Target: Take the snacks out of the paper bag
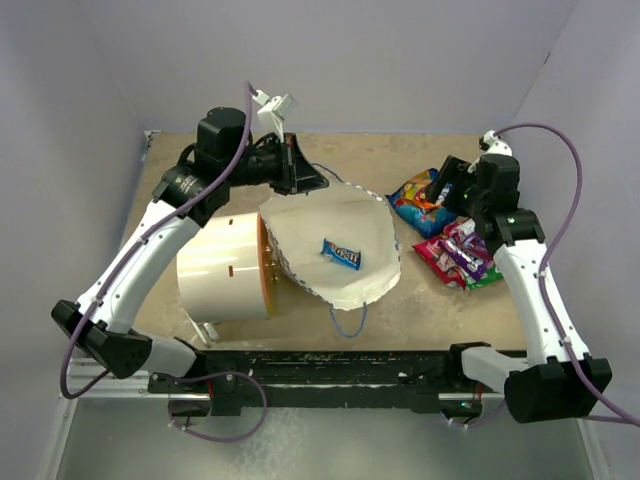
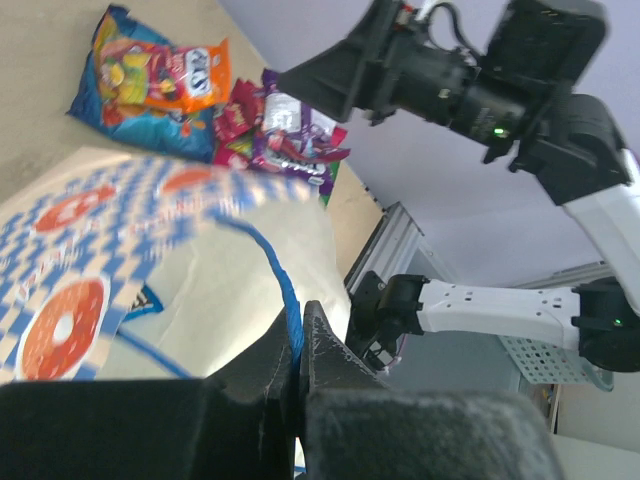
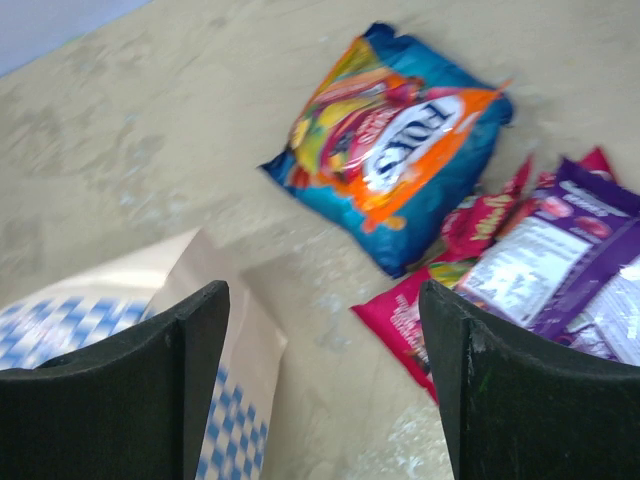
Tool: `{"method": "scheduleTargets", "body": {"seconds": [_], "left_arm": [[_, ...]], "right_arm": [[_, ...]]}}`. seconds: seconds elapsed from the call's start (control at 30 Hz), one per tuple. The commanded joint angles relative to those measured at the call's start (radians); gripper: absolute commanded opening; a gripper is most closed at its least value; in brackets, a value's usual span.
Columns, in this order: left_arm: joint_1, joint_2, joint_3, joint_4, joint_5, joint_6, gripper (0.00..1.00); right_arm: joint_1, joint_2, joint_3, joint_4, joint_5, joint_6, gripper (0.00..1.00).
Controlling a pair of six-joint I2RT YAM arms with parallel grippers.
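The left end effector (image 2: 298, 335) is pinching the thin blue cord handle (image 2: 278, 262) of the paper bag (image 1: 310, 225). Its 2 fingers are pressing tight together on the cord. It is holding the far rim of the bag up, near the back of the table (image 1: 380, 160).

The bag is lying open in the middle of the table and is showing its white inside to the top camera. 1 small blue packet (image 1: 341, 253) is sitting inside the bag. A second cord handle (image 1: 348, 322) is hanging out at the near edge of the bag. A big white cylinder (image 1: 220, 265) is lying on its side just beside the bag, on the left.

The right end effector (image 3: 322, 330) is hanging over the table with its 2 fingers spread wide and nothing between them. Below it, a blue-and-orange packet (image 3: 400, 150), a purple packet (image 3: 560, 250) and a pink packet (image 3: 410, 320) are lying close together on the table. They are lying outside the bag, to its right. A checkered corner of the bag is showing beside the left finger in the right wrist view.
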Motion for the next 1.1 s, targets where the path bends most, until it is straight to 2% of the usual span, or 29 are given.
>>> {"method": "scheduleTargets", "body": {"seconds": [0.0, 0.23, 0.4, 0.57, 0.63, 0.8, 0.9, 1.07], "left_arm": [[0.008, 0.032, 0.180, -0.033, -0.087, 0.043, 0.00], [0.025, 0.177, 0.482, -0.211, -0.125, 0.172, 0.00], [0.027, 0.217, 0.536, -0.235, -0.084, 0.202, 0.00], [0.026, 0.203, 0.403, -0.149, 0.050, 0.127, 0.00], [0.026, 0.169, 0.307, -0.072, 0.093, 0.070, 0.00], [0.024, 0.067, 0.074, 0.141, 0.154, -0.082, 0.00], [0.025, 0.043, 0.030, 0.174, 0.174, -0.113, 0.00], [0.024, 0.023, 0.026, 0.182, 0.186, -0.136, 0.00]], "right_arm": [[0.043, -0.017, 0.046, -0.023, -0.113, -0.011, 0.81], [0.086, -0.008, 0.193, -0.067, -0.211, -0.042, 0.84], [0.109, -0.013, 0.248, -0.078, -0.253, -0.039, 0.84], [0.153, -0.033, 0.212, -0.065, -0.312, -0.059, 0.86], [0.198, -0.064, 0.184, -0.040, -0.342, -0.135, 0.86], [0.367, -0.279, 0.021, 0.102, -0.402, -0.403, 0.84], [0.422, -0.292, -0.002, 0.058, -0.475, -0.508, 0.84], [0.566, -0.270, -0.041, 0.081, -0.431, -0.649, 0.85]]}}
